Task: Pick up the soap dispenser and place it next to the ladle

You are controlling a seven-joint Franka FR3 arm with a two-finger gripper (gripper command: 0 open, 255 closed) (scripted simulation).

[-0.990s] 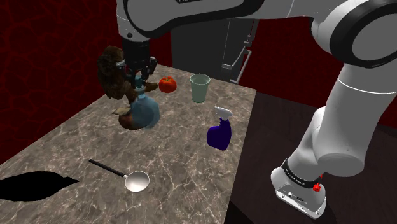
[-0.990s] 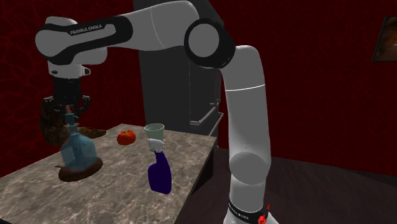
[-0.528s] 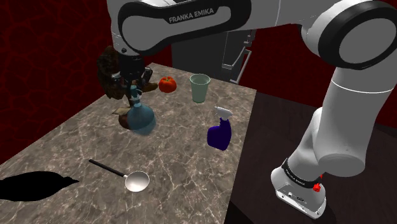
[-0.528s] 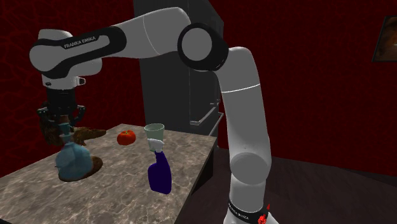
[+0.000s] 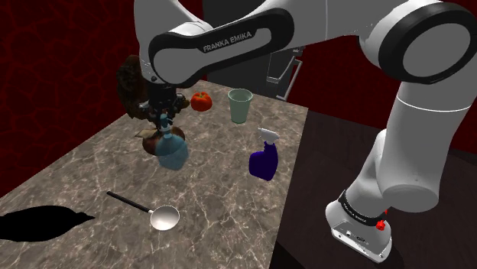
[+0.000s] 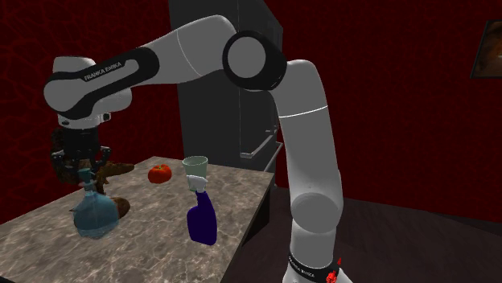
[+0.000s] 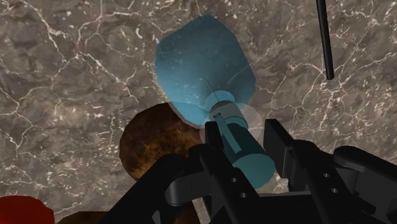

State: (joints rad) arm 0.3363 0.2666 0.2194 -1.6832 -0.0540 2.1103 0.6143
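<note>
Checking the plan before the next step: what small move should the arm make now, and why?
Probably carry the soap dispenser toward the ladle: the fingers clasp its neck, but the ladle lies well apart from it on the table.

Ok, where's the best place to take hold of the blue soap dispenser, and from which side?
Take the narrow neck just under the pump head, coming straight down from above. The soap dispenser stands roughly upright, and its round body flares too wide for the jaws, while the neck fits between them. The gripper is clasped on that neck now.
</note>
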